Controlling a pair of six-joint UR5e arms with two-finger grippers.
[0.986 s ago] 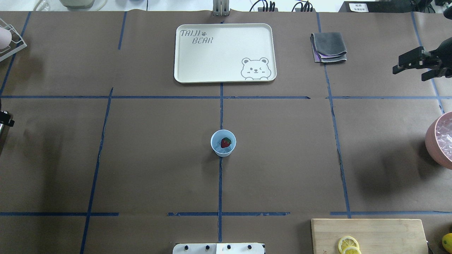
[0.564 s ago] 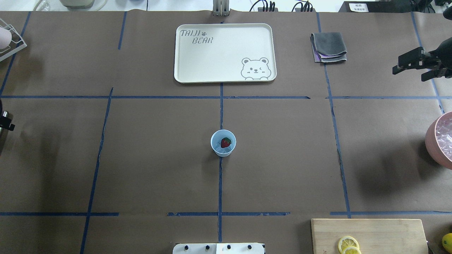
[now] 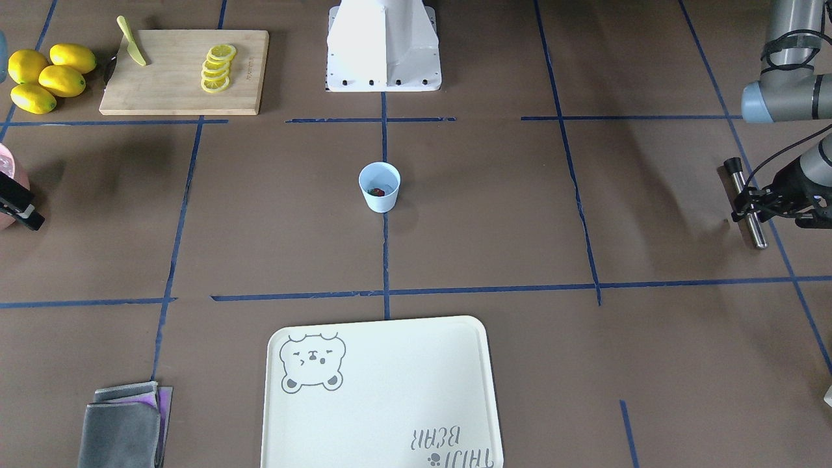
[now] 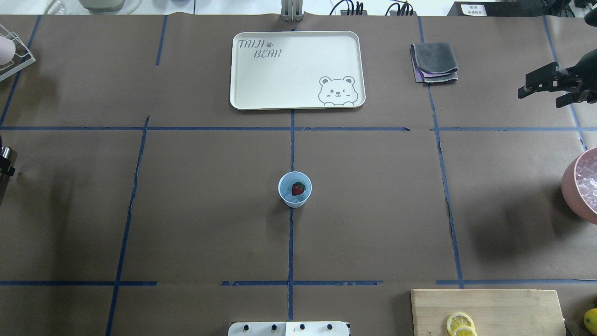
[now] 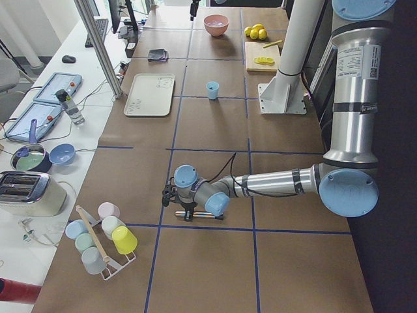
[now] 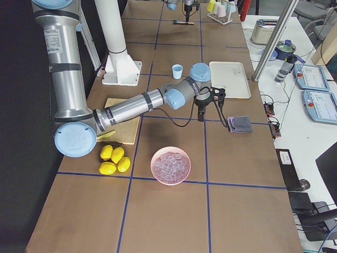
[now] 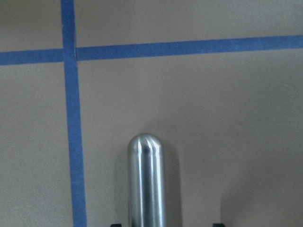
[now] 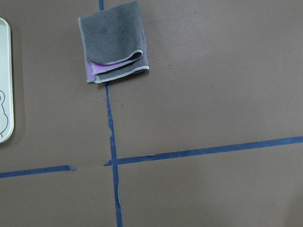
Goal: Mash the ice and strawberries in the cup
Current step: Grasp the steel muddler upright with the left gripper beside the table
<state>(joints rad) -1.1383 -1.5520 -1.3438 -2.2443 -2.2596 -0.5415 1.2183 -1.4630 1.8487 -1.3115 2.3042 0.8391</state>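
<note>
Your cup [image 4: 294, 202] stands upright at table centre, on a blue tape line [image 4: 292, 140]. One strawberry [image 4: 298, 188] sits whole on the ice [image 4: 289, 196] inside, so mashing looks unstarted.

At the table's left end your left gripper [image 3: 747, 203] is low over a steel rod [image 3: 754, 227]. Its jaws are apart astride the rod, not clamped in the wrist view. The rod is probably the masher; grip it first.

Your right gripper [image 4: 541, 97] hangs empty with jaws apart near the grey cloth [image 4: 434, 63], well clear of the cup.

Brown paper covers the table [image 4: 373, 210]. A tray [image 4: 298, 70] lies beyond the cup, with a pink bowl [image 4: 571, 186] and a cutting board [image 4: 513, 308] to the right. A cluttered desk [image 5: 58, 137] runs alongside.
</note>
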